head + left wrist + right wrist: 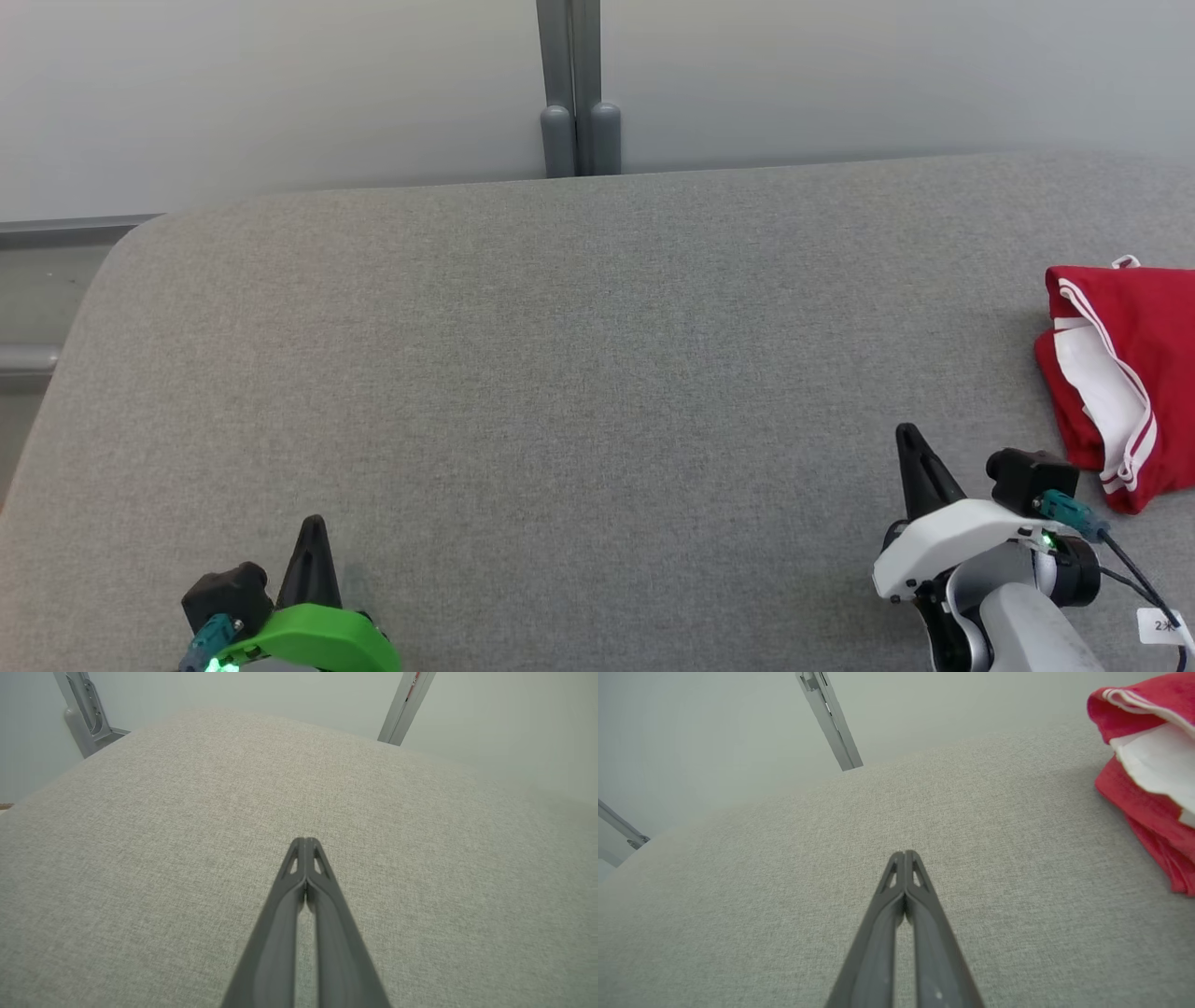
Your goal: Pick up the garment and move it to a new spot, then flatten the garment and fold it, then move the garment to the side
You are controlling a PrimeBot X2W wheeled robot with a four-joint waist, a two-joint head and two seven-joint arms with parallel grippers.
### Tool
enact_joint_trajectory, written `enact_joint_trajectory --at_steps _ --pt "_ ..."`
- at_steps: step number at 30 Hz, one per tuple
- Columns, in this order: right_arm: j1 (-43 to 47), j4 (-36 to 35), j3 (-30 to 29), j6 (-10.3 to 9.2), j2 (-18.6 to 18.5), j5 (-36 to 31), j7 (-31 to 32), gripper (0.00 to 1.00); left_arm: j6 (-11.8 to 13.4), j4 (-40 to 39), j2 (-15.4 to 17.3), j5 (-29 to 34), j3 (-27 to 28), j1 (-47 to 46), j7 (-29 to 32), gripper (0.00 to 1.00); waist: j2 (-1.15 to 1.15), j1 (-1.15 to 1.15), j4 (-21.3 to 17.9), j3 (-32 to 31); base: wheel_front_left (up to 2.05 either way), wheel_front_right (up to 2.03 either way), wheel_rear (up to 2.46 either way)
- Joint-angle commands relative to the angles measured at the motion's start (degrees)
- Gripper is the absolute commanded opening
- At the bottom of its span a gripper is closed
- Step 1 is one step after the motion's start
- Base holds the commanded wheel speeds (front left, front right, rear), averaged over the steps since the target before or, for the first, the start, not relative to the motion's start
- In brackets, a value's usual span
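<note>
- While both arms sit low at its near edge, the grey padded surface [579, 373] carries the garment [1134, 373] at its right side, where the head view's right border cuts part of it off.
- The garment is red, with white stripes along its hems and a white panel showing among its folds. It lies folded on the padded surface with nothing touching it.
- The left gripper [313, 546], in a green housing, is at the near left of the padded surface, well apart from the garment.
- In the left wrist view its two dark fingers [280, 933] are pressed together at the tips and grip nothing. Bare grey fabric of the padded surface lies beneath them.
- The right gripper [915, 453], in a white housing, is at the near right of the padded surface, near the garment but not touching it.
- In the right wrist view that gripper's tips also meet with nothing between them. The garment lies on the padded surface towards that view's upper right, apart from the tips.
- A grey post [579, 112] stands against a pale wall [280, 93] just beyond the padded surface's far edge, about halfway along it.
</note>
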Motion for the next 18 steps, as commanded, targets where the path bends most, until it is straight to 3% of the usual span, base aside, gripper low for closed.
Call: enact_joint_trajectory --at_steps 1,18 --pt "-0.5 -1.7 -0.4 -0.01 -0.2 2.6 0.5 0.00 -0.5 -1.4 0.2 -2.7 0.6 -1.1 0.4 0.00 0.00 0.00 0.0 0.0 0.00 0.00 0.00" --pt "1.2 -5.6 -1.8 -0.02 -0.3 19.0 4.4 0.00 -2.7 -4.0 0.3 -18.6 2.6 -1.5 4.4 0.00 0.00 0.00 -0.1 -0.1 0.00 0.00 0.00"
